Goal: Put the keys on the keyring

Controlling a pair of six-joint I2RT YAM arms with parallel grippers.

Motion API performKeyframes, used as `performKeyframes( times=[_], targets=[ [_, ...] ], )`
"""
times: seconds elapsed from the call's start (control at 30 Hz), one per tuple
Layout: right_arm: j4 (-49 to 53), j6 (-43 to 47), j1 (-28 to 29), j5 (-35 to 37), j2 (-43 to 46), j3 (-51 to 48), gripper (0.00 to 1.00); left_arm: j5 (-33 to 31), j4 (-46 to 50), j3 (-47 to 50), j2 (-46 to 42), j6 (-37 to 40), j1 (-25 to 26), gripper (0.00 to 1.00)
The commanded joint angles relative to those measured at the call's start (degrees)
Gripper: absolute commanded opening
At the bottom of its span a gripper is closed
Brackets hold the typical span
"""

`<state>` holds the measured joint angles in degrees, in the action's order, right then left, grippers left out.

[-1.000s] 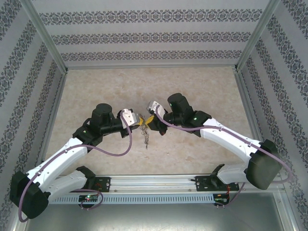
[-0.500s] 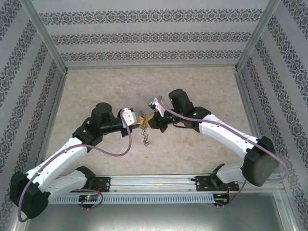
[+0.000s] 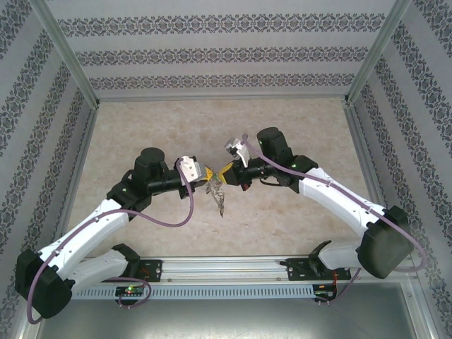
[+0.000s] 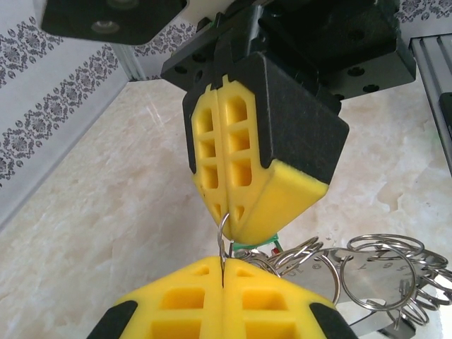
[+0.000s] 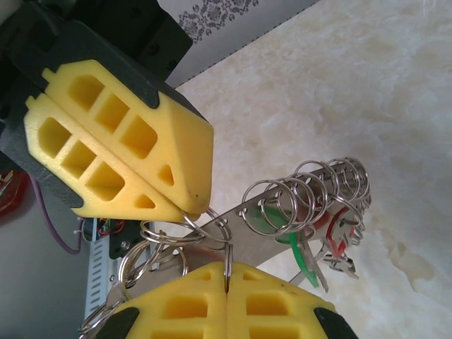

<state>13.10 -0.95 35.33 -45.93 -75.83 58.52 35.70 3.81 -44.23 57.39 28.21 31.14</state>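
Top view, change: the right gripper (image 3: 223,176) is sitting further from the bases than a second ago, with its wrist rolling. The left gripper (image 3: 209,181) is keeping its place.
Top view, task thing: the keyring (image 3: 220,200) is dangling just below the two meeting grippers, over the table (image 3: 141,127). It is now slanting toward the right.
Top view, meaning: the right arm is probably twisting a ring to work it open or feed it round. The threading looks to be under way, not finished.
Left wrist view, hand: the left gripper (image 4: 223,277) is squeezing fully closed on a thin wire loop (image 4: 222,240). The right gripper (image 4: 224,208), also closed, is pinching the same loop from above.
Left wrist view, extra: this view is showing both grips sharing one loop, which the top view cannot resolve. The keyring's silvery rings (image 4: 374,272) are bunching just to the right.
Right wrist view, hand: the right gripper (image 5: 227,282) is clamping shut on a ring, and the left gripper (image 5: 187,198) is touching the neighbouring rings.
Right wrist view, extra: the keyring (image 5: 279,201) is showing as a grey strip threaded with rings. Green and red keys (image 5: 305,258) are hanging from it already.
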Motion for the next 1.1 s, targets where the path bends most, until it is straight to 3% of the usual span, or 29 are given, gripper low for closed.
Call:
performKeyframes(
  times=[0.0, 1.07],
  targets=[
    [-1.4, 0.3, -0.1, -3.1, 1.6, -0.4, 0.0, 1.2, -2.5, -2.2, 0.0, -0.7, 0.8, 0.0],
    [-1.2, 2.5, -0.6, -6.2, 5.7, -3.7, 0.0, 1.6, -4.7, -1.6, 0.5, -3.0, 1.2, 0.0]
  ],
)
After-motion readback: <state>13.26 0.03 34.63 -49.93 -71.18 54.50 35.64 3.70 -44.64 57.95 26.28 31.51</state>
